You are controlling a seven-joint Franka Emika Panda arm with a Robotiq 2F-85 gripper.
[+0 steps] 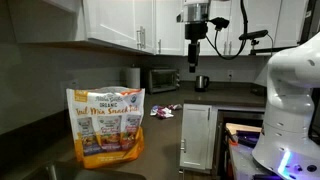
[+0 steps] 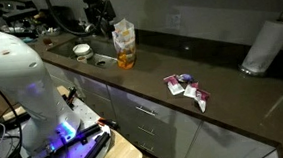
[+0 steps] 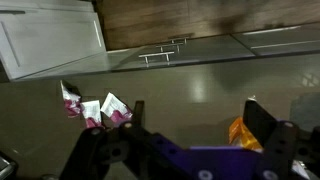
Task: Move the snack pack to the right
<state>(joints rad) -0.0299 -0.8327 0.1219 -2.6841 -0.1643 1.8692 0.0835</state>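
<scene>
The snack pack (image 1: 105, 125) is a large orange-and-white bag standing upright on the dark counter, also seen in an exterior view (image 2: 125, 43) beside the sink. In the wrist view only an orange corner of it (image 3: 242, 132) shows, by the right finger. My gripper (image 1: 195, 60) hangs high above the counter, open and empty. It appears behind and above the bag in an exterior view (image 2: 101, 22). In the wrist view its two fingers (image 3: 198, 122) are spread wide with bare counter between them.
Small purple-and-white wrappers (image 1: 163, 111) (image 2: 187, 87) (image 3: 95, 108) lie scattered on the counter. A toaster oven (image 1: 160, 80), a paper towel roll (image 2: 264, 45) and a metal kettle (image 1: 202, 82) stand by the wall. A sink (image 2: 100, 59) with a bowl (image 2: 81, 50) is next to the bag.
</scene>
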